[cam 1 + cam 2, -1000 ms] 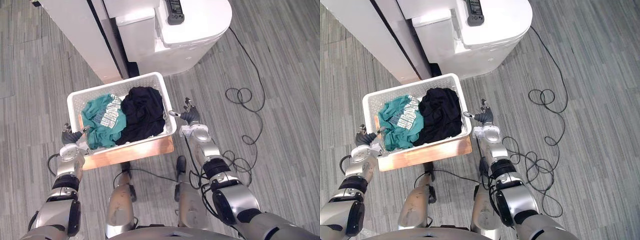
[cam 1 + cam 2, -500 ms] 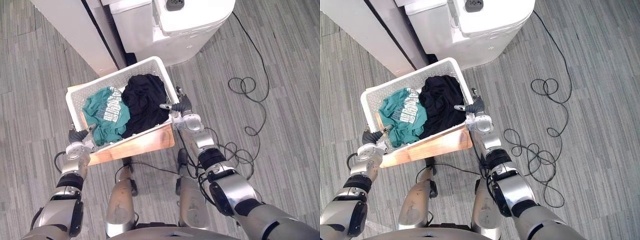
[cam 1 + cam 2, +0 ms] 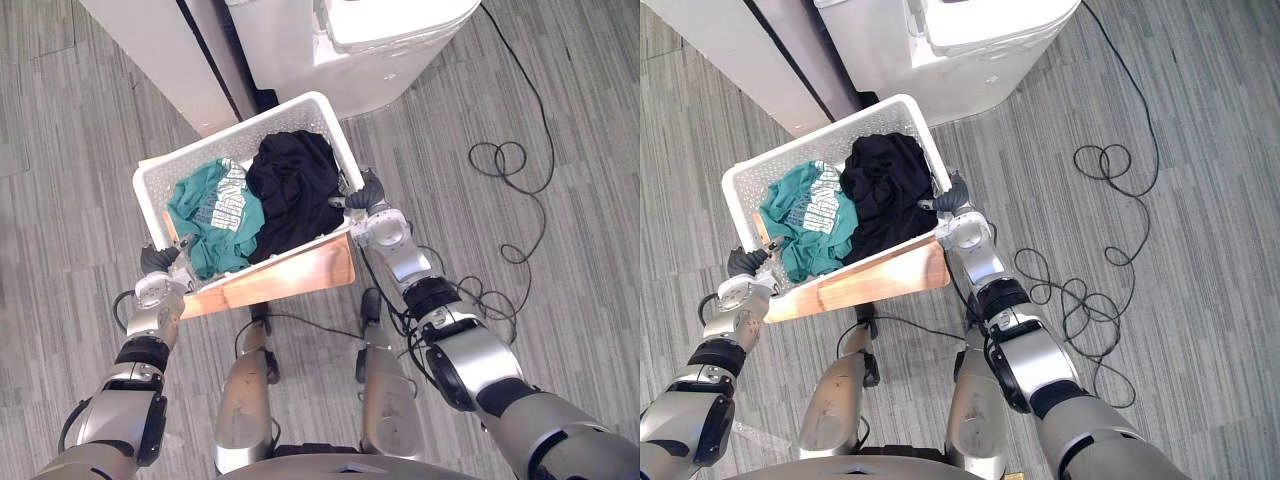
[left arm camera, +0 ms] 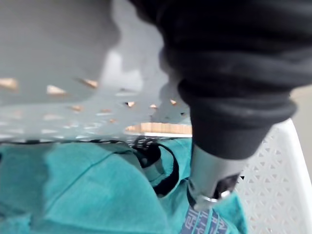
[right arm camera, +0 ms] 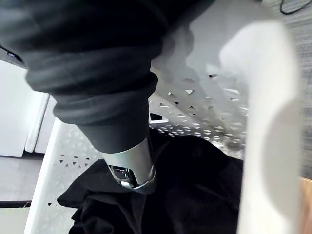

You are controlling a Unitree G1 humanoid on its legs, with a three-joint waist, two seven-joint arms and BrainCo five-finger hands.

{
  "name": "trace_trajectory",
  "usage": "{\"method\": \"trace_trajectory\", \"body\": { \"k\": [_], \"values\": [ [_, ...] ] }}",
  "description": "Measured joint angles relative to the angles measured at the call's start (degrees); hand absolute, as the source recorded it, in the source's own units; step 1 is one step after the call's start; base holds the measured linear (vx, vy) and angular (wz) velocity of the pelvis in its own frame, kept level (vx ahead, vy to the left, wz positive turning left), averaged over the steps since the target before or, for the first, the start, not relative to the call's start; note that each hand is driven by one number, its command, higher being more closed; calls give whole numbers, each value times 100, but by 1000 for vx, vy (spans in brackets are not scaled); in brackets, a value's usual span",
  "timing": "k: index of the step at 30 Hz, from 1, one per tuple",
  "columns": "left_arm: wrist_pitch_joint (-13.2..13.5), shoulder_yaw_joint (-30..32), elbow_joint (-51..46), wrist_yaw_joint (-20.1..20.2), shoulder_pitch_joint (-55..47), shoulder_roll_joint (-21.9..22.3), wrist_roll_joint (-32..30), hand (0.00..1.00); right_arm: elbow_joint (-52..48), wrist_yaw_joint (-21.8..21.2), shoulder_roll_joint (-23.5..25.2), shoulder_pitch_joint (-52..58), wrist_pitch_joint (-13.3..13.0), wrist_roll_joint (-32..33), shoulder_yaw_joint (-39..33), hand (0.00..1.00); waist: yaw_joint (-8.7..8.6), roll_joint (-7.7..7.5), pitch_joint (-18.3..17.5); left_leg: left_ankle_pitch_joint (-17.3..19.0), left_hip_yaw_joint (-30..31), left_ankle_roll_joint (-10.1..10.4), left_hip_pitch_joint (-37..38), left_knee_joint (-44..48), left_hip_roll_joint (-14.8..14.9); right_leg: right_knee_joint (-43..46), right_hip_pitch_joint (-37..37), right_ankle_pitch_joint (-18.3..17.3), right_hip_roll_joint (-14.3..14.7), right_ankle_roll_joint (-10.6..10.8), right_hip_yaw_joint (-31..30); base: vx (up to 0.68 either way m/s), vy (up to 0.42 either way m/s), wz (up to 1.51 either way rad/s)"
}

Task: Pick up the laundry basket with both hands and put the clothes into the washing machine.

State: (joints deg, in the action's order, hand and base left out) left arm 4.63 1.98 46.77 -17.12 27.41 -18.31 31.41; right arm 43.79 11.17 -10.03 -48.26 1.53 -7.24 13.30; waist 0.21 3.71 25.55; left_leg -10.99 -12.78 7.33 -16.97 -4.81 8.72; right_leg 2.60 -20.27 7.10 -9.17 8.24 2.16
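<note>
The white laundry basket [image 3: 235, 140] sits askew on a wooden stand [image 3: 285, 275], holding a teal shirt [image 3: 210, 220] and a black garment [image 3: 295, 190]. My left hand [image 3: 158, 262] grips the basket's near left corner. In the left wrist view its thumb [image 4: 209, 180] hooks over the rim above the teal shirt [image 4: 73, 195]. My right hand [image 3: 368, 192] clasps the right rim. The right wrist view shows its thumb [image 5: 131, 165] inside the basket wall [image 5: 263, 122], over the black garment [image 5: 195, 195]. The white washing machine [image 3: 390, 40] stands just beyond the basket.
A tall white panel [image 3: 150, 70] with a dark gap beside it stands left of the washing machine, close behind the basket. Grey plank floor [image 3: 560, 260] lies open to the right and to the left.
My right hand moved in from beside the basket onto its right rim. The basket turned and tipped on the wooden stand. The camera's view also shifted away from the machine.
</note>
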Motion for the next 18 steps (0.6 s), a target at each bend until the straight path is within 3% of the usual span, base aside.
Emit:
{"method": "trace_trajectory", "body": {
  "k": [18],
  "values": [
    [-130, -155, 181, -170, -1, -102, 94, 100, 56, -3, -19, 81, -76, 255, 220, 100, -25, 2, 1, -37, -131, -19, 118, 30, 10, -23, 37, 65, 1, -6, -123, 2, -11, -4]
  ]
}}
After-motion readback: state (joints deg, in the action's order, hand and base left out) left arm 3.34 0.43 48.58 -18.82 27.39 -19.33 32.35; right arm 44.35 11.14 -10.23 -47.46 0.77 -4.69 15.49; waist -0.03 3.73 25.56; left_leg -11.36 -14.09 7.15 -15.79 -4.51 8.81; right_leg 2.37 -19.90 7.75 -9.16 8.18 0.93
